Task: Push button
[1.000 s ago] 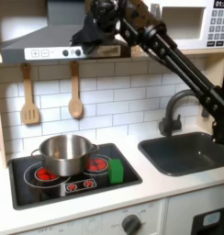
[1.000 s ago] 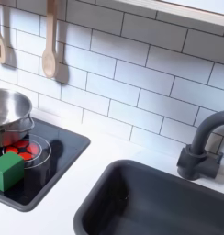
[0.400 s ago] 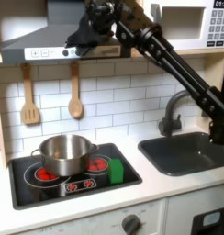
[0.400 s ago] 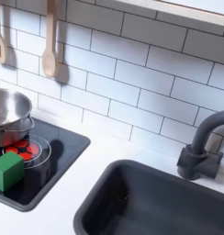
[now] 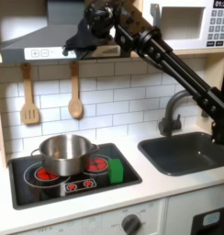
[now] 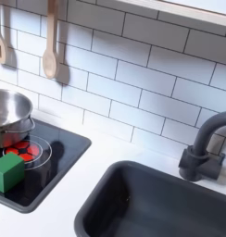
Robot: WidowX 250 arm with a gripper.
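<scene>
My pincer is up against the front face of the range hood in the first exterior view, its dark tip pressed close to the strip of small buttons there. The tip is a dark blur, so I cannot tell which button I am touching, but my fingers are closed. The buttons sit just below and to the first exterior view's left of my pincer, on the hood's lower edge.

My arm runs back from the pincer down toward the first exterior view's right, passing in front of the microwave and above the black faucet and sink. Directly below my pincer hang a wooden spoon and, further to the first exterior view's left, a wooden spatula on the white tile wall. Well below sit a steel pot on the stove, with a green block just beside it.
</scene>
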